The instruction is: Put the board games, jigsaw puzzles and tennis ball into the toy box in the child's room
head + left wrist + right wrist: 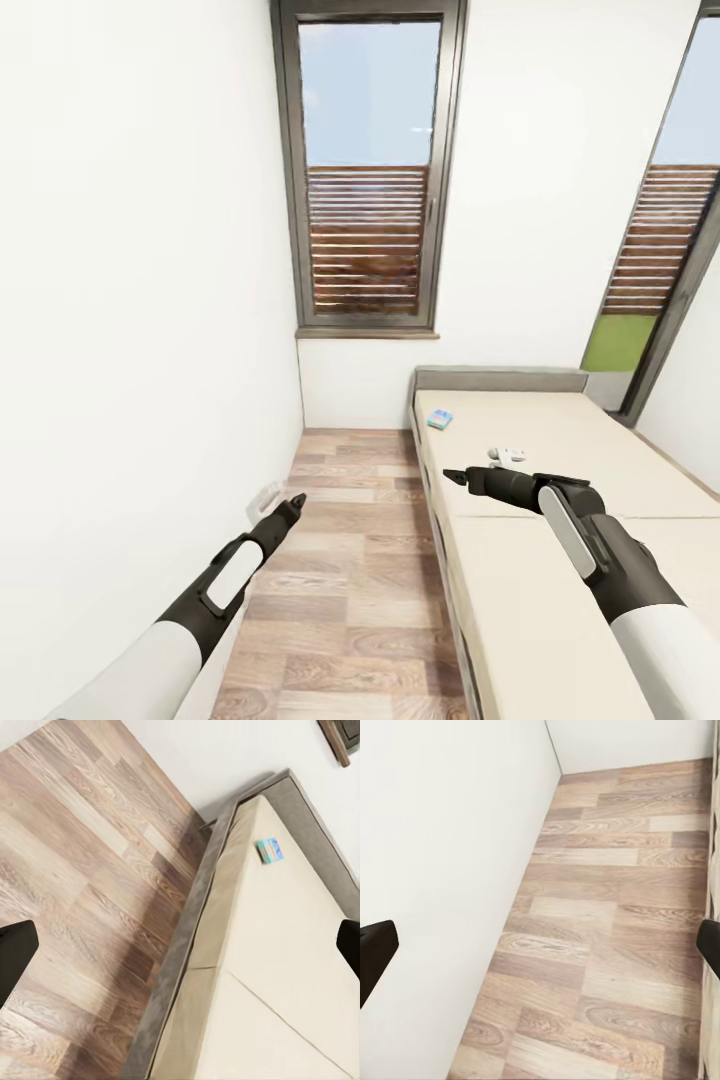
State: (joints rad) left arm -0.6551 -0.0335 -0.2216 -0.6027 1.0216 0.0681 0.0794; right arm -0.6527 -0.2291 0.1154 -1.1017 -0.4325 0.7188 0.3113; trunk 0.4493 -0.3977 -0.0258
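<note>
The bed (560, 570) with its plain beige mattress and grey headboard fills the right side of the head view. A small teal and blue board game (439, 419) lies flat near the headboard, and it appears again on the mattress (292, 945) as the board game (270, 850). My right gripper (453, 476) is open and empty over the bed's left edge. My left gripper (292, 504) is open and empty above the floor beside the bed. The fingertips (15, 956) (375, 949) stand wide apart.
A narrow strip of wood-plank floor (350, 580) runs between the white left wall (130, 350) and the bed frame (176, 967). A dark-framed window (365, 170) sits in the far wall, with a second glazed opening (660, 250) at the right.
</note>
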